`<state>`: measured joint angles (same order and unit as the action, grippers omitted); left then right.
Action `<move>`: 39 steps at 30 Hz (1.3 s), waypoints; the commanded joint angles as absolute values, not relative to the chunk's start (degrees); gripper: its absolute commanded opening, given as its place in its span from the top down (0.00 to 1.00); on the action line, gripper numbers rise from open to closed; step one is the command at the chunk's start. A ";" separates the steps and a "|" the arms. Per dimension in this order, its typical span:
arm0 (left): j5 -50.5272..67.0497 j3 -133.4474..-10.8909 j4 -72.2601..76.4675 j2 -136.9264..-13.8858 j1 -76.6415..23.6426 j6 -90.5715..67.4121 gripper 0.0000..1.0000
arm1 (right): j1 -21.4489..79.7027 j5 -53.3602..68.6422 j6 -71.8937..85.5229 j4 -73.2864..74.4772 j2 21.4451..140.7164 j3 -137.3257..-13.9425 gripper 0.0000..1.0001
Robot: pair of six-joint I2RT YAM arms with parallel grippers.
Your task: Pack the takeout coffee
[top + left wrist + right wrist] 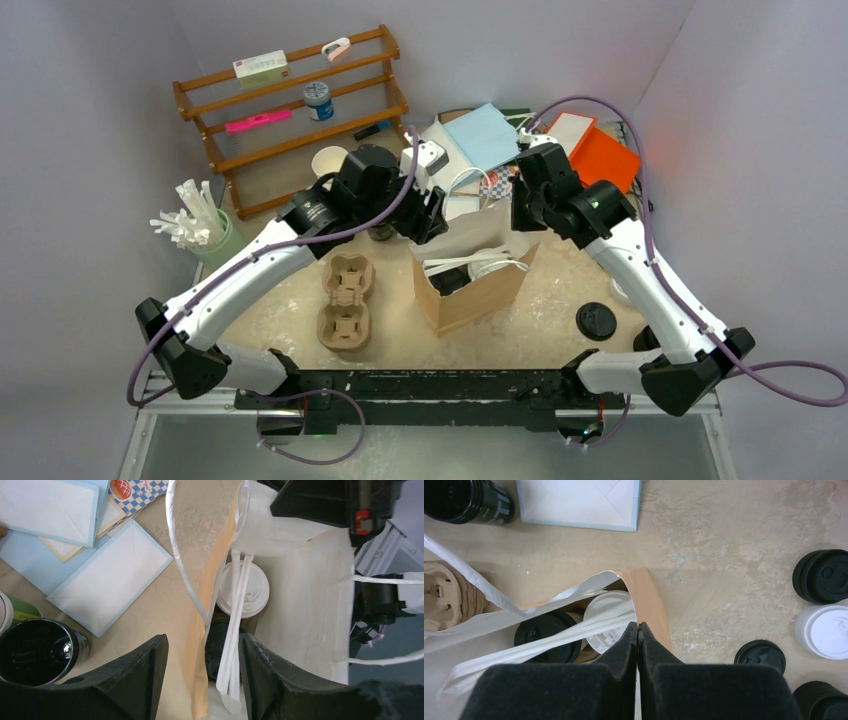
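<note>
A moulded brown pulp cup tray [345,305] lies left of centre on the speckled beige worktop [540,330]. Just right of it, at the worktop's middle, stands an open kraft-brown paper bag [475,295] with white strip handles. The left gripper [202,647] has its black fingers partly apart, straddling the bag's left wall, one outside and one inside, not pinching it. Two takeout coffee cups sit inside the bag: the black-lidded cup [216,647] just beside the inner finger, the white-lidded cup [257,592] beyond it. The right gripper [638,630] is pressed together on the bag's right rim, with the white lid just beside it. A loose round black lid [597,321] lies near the worktop's right edge.
</note>
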<state>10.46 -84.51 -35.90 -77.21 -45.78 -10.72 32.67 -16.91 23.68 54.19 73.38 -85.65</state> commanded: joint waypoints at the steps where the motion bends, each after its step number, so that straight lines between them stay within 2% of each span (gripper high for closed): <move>1: 10.37 -85.77 -32.72 -80.18 -45.80 -6.53 0.44 | 32.52 -16.10 23.95 54.83 73.40 -88.33 1.00; 6: 9.94 -86.41 -31.87 -82.55 -45.79 -3.70 0.46 | 32.57 -15.97 25.89 55.33 72.46 -87.52 1.00; 8: 9.26 -86.46 -31.65 -83.41 -45.79 -2.91 0.50 | 32.52 -15.33 27.11 55.54 72.14 -87.09 1.00; 10: 7.71 -87.12 -31.68 -84.47 -45.80 -1.81 0.63 | 32.52 -14.62 28.40 55.63 71.59 -86.49 1.00; 13: 3.83 -89.36 -32.26 -86.64 -45.85 -0.93 0.96 | 32.54 -12.45 30.43 55.52 70.82 -85.54 1.00; 14: 2.71 -90.60 -32.52 -87.30 -45.83 -0.69 1.00 | 32.52 -11.04 30.74 55.15 70.64 -85.21 1.00; 19: 0.16 -93.08 -32.30 -88.16 -45.79 -0.26 1.00 | 32.61 -5.35 30.51 52.87 71.54 -85.59 1.00; 23: -1.39 -93.56 -32.17 -88.07 -45.79 1.28 1.00 | 32.61 -5.36 31.14 52.41 71.16 -85.30 1.00; 24: -1.48 -93.64 -32.17 -88.12 -45.87 1.12 1.00 | 32.67 -5.78 31.23 52.41 70.96 -85.18 0.94; 26: -1.26 -94.04 -32.58 -88.15 -45.87 0.69 0.77 | 32.61 -4.52 32.10 53.05 70.55 -85.14 0.73; 28: -2.05 -95.50 -34.16 -88.07 -45.79 -0.34 0.58 | 32.59 -6.01 31.72 52.63 70.07 -86.78 0.62; 29: -2.67 -96.58 -35.13 -87.95 -45.82 -1.61 0.52 | 32.60 -7.64 31.22 52.72 70.05 -88.25 0.58; 30: -3.01 -97.78 -36.05 -87.74 -45.84 -2.00 0.48 | 32.61 -9.10 30.71 52.95 70.22 -89.85 0.52; 35: -8.74 -99.49 -36.74 -82.66 -45.80 -5.75 0.29 | 32.57 -17.18 27.60 51.72 69.87 -94.47 0.42; 37: -13.20 -98.26 -36.25 -79.54 -45.75 -8.14 0.23 | 32.61 -21.41 26.90 48.65 68.06 -93.32 0.34; 39: -19.10 -96.39 -37.01 -76.58 -45.39 -11.89 0.18 | 32.53 -26.01 26.15 44.51 65.45 -90.61 0.22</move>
<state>-7.77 -96.82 -37.43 -84.31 -45.82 -4.91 32.58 -15.73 28.47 50.72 69.87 -92.07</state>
